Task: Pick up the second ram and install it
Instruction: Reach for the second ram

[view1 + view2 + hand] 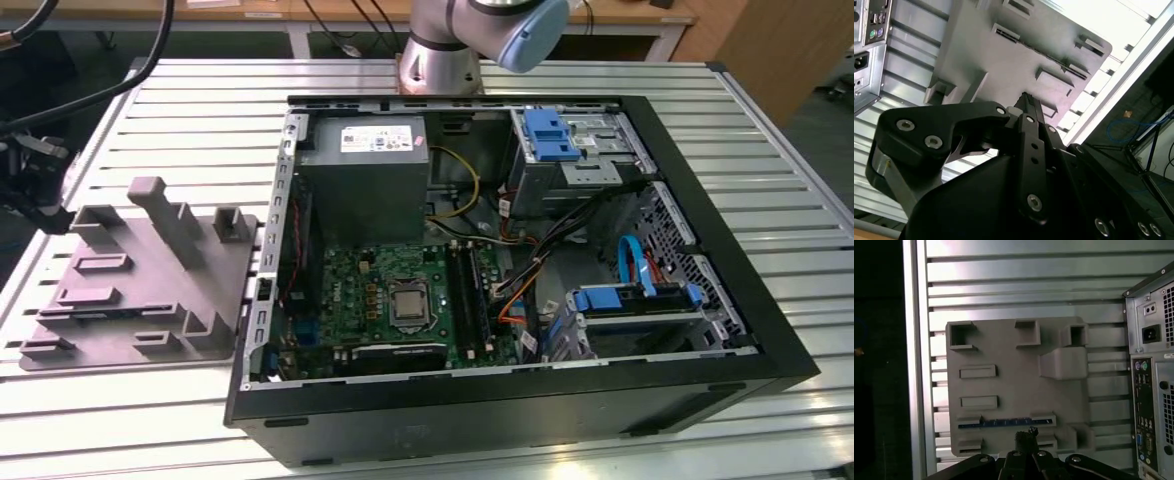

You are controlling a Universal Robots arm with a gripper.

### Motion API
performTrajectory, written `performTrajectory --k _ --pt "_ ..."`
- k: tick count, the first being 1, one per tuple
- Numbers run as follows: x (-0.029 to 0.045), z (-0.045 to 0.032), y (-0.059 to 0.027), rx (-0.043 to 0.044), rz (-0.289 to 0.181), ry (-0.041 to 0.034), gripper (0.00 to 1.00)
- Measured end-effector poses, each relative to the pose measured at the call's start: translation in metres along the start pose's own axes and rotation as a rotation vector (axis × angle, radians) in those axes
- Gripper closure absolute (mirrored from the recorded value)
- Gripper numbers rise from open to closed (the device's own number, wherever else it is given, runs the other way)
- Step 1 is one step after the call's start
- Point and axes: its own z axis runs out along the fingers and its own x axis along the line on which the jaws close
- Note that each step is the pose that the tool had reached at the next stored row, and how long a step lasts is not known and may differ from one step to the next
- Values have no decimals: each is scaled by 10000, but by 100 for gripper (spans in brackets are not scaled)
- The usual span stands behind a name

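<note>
A grey parts tray (134,290) lies on the slatted table (200,110) at the exterior view's left, beside an open computer case (467,415). In the first wrist view, the memory stick (1004,423) stands on edge in one long tray slot, a thin bluish strip. The gripper (1026,433) hovers near it, fingers pressed together and holding nothing.
</note>
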Motion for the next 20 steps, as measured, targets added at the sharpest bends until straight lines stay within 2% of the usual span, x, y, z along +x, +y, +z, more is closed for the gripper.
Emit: performTrajectory --k 12,20 --pt "38 159 -100 1 -1 3 90" --pt "71 269 -135 2 -4 4 90"
